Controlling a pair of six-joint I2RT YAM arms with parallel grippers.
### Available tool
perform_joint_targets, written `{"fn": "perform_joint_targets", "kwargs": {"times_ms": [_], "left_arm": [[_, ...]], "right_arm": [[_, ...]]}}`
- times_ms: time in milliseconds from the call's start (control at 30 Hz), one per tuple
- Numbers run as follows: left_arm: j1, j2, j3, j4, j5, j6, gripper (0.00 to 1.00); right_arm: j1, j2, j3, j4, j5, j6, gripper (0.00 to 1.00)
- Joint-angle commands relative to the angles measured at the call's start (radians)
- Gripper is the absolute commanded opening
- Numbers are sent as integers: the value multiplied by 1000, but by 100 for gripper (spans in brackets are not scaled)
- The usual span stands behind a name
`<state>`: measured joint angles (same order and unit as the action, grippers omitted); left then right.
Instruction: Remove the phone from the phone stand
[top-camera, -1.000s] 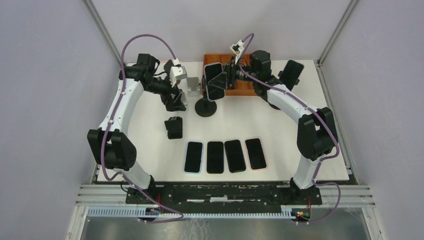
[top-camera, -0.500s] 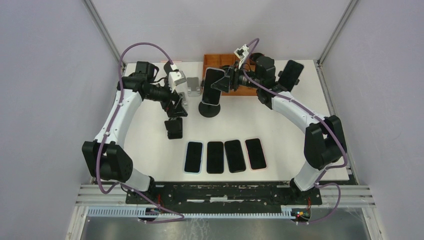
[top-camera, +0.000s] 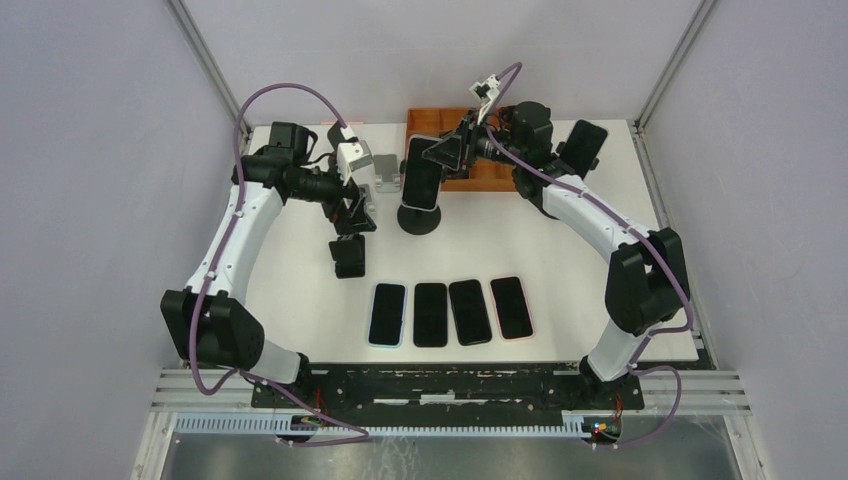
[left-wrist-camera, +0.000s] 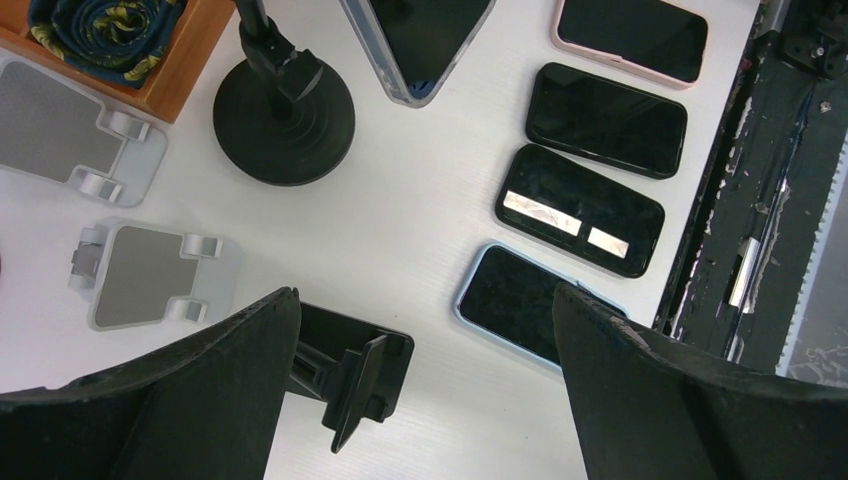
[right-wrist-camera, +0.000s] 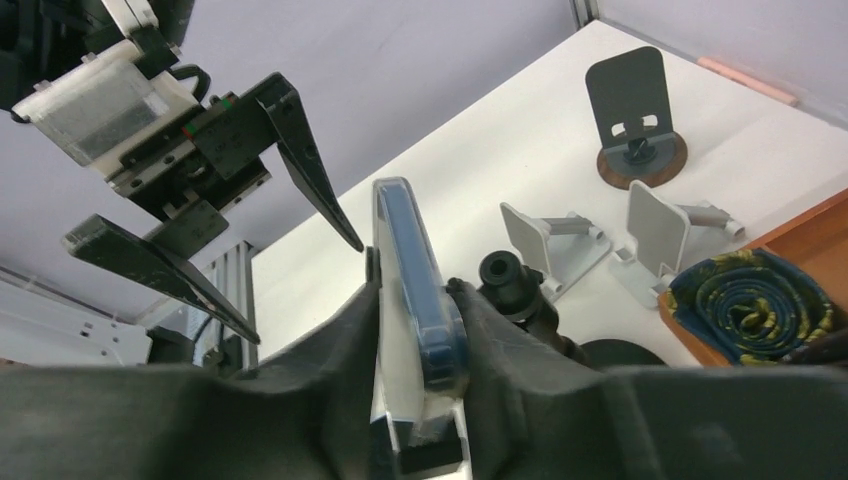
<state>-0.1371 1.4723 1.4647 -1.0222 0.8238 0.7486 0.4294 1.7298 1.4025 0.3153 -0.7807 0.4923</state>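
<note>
The phone is being carried upright on the phone stand at the far middle of the surface, its front and back faces being pinched by the right pincer. The left pincer is being held spread wide at the stand's 9 o'clock. Bare surface is being left open at its 3 o'clock.

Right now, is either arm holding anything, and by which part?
The right fingers pinch the phone across its front and back faces, near its upper end. The left fingers are open, holding nothing.
</note>
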Motion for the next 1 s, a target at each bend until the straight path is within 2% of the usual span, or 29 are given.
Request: {"fn": "perform_joint_targets", "kwargs": {"times_ms": [0, 67, 133, 267, 367, 667, 833, 967], "left_arm": [[-3, -48, 5, 25, 2, -20, 100], [-2, -62, -2, 58, 2, -39, 100], [-2, -90, -33, 101, 22, -32, 100], [-2, -181, -128, 201, 98, 14, 100], [-2, -212, -151, 207, 138, 33, 100], [-2, -182, -90, 94, 226, 140, 100], [-9, -172, -84, 82, 300, 154, 99], [-51, -177, -67, 52, 350, 163, 97]], "right_arm": [[-3, 19, 41, 50, -48, 60, 15], [-2, 11, 45, 75, -56, 102, 4], [-2, -8, 53, 106, -61, 157, 0], [-1, -55, 56, 154, -84, 263, 0], [-1, -118, -2, 252, -96, 365, 0], [26, -267, -198, 439, -134, 561, 0], [52, -305, -235, 567, -126, 670, 0], [89, -319, -228, 578, -103, 695, 0]]}}
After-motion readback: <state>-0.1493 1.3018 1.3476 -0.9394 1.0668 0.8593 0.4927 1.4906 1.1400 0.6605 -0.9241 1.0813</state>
